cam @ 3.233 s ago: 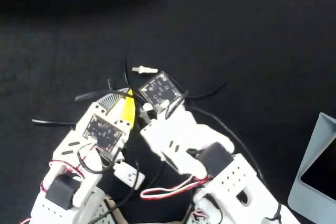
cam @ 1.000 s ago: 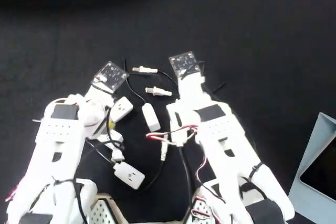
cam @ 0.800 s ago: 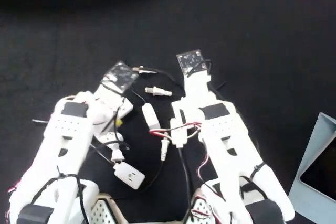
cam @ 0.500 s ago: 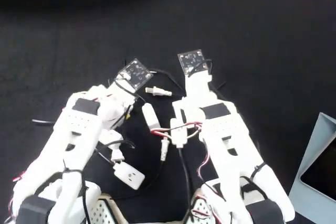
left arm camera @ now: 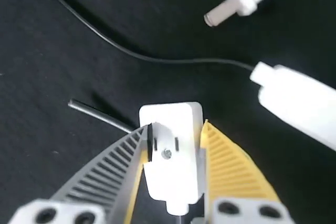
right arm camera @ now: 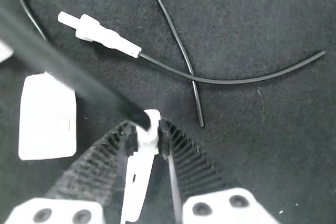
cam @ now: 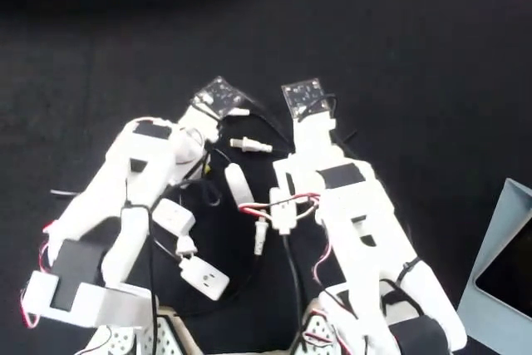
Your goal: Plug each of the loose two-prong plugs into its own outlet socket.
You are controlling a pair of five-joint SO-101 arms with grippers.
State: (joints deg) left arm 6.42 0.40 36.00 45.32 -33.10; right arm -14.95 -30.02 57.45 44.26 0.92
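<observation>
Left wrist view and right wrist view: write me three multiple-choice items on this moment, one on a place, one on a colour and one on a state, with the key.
1. Where is the white outlet socket?
A. lying far from both claws
B. between the fingers of the left claw
C. hanging by a cable

2. One finger of the left claw is grey. What colour is the other finger?
A. red
B. green
C. yellow

3. How is the right claw?
A. shut on a white plug
B. open and empty
C. shut on a bare cable

Key: 1 B, the socket shows between the opening fingers. 2 C, the left wrist view shows it yellow. 3 A, both fingers press the plug's body.
</observation>
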